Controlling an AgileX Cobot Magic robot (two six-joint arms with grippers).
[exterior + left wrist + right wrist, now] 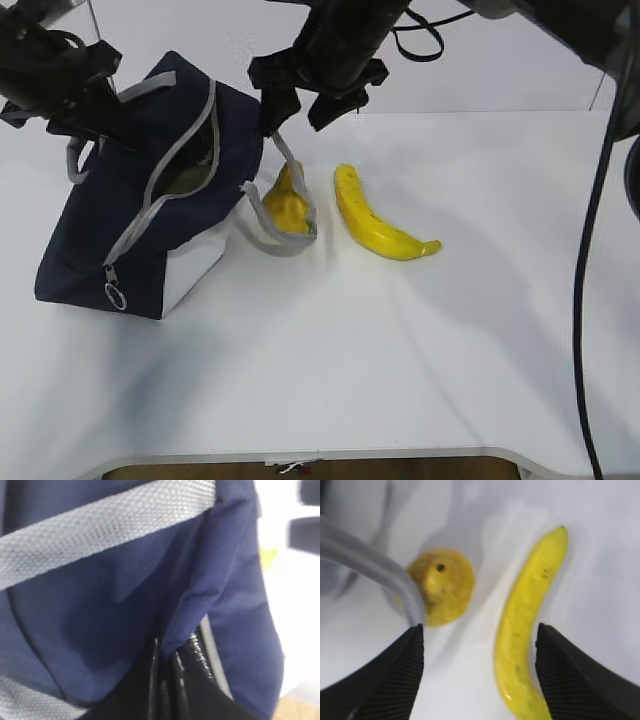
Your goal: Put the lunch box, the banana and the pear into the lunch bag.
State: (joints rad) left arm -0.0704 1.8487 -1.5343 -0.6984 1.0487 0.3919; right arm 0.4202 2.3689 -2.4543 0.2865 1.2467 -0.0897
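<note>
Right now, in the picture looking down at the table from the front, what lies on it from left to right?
Boxy navy-blue fabric lunch bag with its zipper open → small yellow-orange pear, ringed by the bag's grey webbing handle → curved bright yellow banana.

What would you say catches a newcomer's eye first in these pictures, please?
Probably the bright yellow banana lying on the white table right of centre, with the pear just to its left, ringed by a grey handle of the lunch bag. That navy bag sits unzipped at the left. The right gripper hangs open above the fruit, while the left gripper pinches the bag's fabric.
</note>
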